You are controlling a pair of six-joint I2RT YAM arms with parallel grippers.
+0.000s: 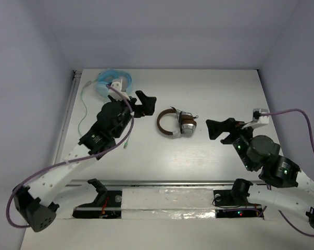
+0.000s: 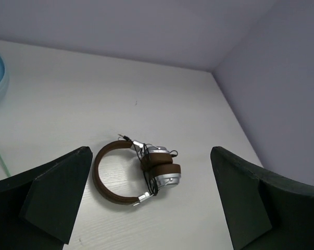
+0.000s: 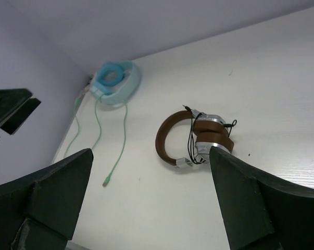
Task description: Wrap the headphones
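The headphones (image 1: pixel 175 124) lie flat on the white table (image 1: pixel 198 94), midway between the two arms. Their brown headband (image 2: pixel 102 179) curves to the left and the silver earcups (image 2: pixel 164 176) are folded together, with the thin black cable looped around them. My left gripper (image 1: pixel 145 105) hovers to their left, open and holding nothing; in its wrist view (image 2: pixel 150 156) the headphones lie on the table between and beyond the fingers. My right gripper (image 1: pixel 217 130) is to their right, also open and empty (image 3: pixel 150 153), with the headphones (image 3: pixel 198 138) close to its right finger.
A light blue headset (image 1: pixel 112 83) lies at the table's far left corner and shows as well in the right wrist view (image 3: pixel 115 80). Its pale green cable (image 1: pixel 84 112) trails toward the near side along the left edge. Walls close off the table's back and sides.
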